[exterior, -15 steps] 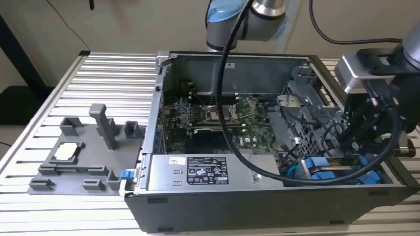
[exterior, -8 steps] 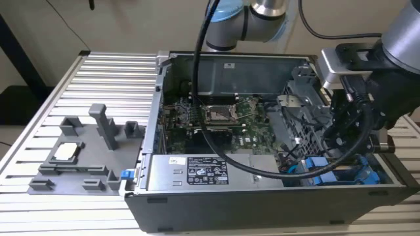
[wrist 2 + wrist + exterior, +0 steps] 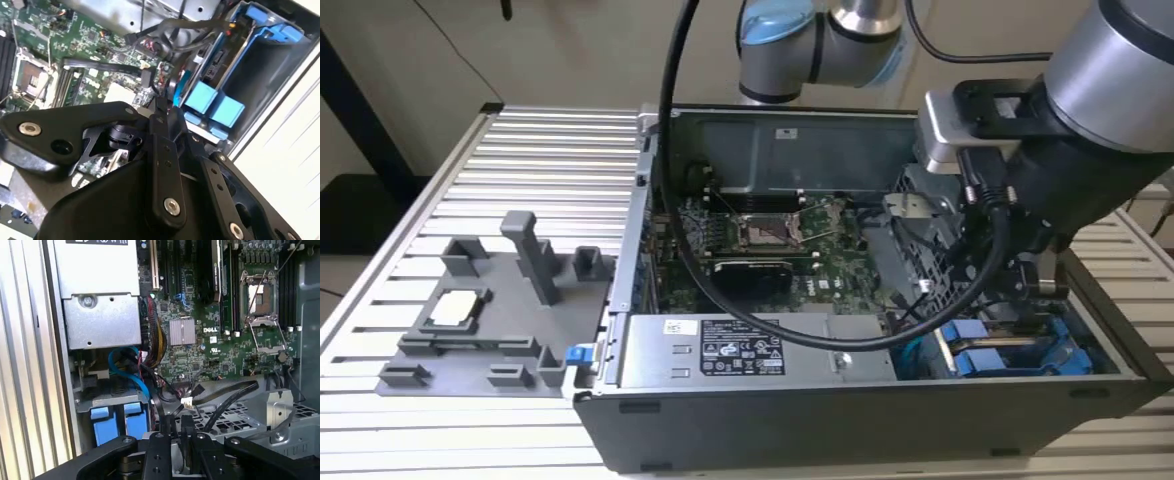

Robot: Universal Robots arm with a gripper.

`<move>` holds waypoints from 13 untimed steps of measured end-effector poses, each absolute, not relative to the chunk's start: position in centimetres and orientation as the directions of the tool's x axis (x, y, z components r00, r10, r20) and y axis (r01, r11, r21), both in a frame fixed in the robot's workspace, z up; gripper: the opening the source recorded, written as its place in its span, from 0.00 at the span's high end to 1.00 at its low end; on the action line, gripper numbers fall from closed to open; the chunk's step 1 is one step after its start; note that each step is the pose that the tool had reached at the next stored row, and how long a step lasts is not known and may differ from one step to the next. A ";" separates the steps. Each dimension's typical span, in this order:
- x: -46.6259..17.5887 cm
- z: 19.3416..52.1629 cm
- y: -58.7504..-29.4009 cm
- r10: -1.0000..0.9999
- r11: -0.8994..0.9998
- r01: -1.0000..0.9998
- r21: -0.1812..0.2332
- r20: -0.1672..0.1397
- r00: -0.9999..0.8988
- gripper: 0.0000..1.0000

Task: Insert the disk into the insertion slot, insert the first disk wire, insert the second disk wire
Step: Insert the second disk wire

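Observation:
The disk (image 3: 216, 61) sits in the insertion slot (image 3: 272, 65) at the case's front corner, on the exterior view's right. Its blue carrier tabs (image 3: 215, 106) face outward; the same blue tabs (image 3: 120, 424) show in the first wrist view and in the exterior view (image 3: 981, 355). My gripper (image 3: 161, 104) hangs just above the motherboard beside the bay, slightly open, and I can make out nothing between its fingers. A black flat wire with a loose plug (image 3: 146, 76) lies on the board close to the fingertips. Close by, a thin blue wire (image 3: 131, 371) loops toward the disk.
The silver power-supply box (image 3: 720, 350) lies along the case's front. A perforated grey metal cage (image 3: 240, 417) sits beside my gripper (image 3: 176, 421). A bundle of coloured wires (image 3: 152, 337) runs next to the power supply. A grey fixture (image 3: 494, 300) stands on the slatted table at the exterior view's left.

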State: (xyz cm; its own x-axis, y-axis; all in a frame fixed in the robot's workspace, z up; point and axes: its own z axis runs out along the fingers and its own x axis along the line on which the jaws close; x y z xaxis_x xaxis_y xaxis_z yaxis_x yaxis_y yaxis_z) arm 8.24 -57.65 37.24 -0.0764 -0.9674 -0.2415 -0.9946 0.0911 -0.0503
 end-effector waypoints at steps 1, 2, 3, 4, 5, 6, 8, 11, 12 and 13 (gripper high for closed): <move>8.1 37.3 -57.5 -0.965 0.092 -0.994 -0.052 -0.250 -0.076 0.76; 8.0 37.2 -57.3 -0.965 0.092 -0.994 -0.055 -0.253 -0.075 0.76; 7.9 37.2 -57.0 -0.965 0.092 -0.994 -0.057 -0.253 -0.074 0.76; 7.9 37.2 -56.7 -0.965 0.091 -0.994 -0.062 -0.251 -0.073 0.76; 7.9 37.1 -56.5 -0.967 0.087 -0.994 -0.067 -0.245 -0.068 0.76; 7.9 37.1 -56.3 -0.969 0.083 -0.994 -0.072 -0.239 -0.063 0.76; 7.9 37.0 -56.0 -0.972 0.073 -0.994 -0.084 -0.231 -0.052 0.76; 7.9 36.8 -55.6 -0.973 0.051 -0.993 -0.111 -0.230 -0.024 0.76; 7.9 36.8 -55.5 -0.973 0.042 -0.992 -0.119 -0.230 -0.013 0.76; 7.9 36.7 -55.5 -0.974 0.031 -0.992 -0.126 -0.228 -0.002 0.76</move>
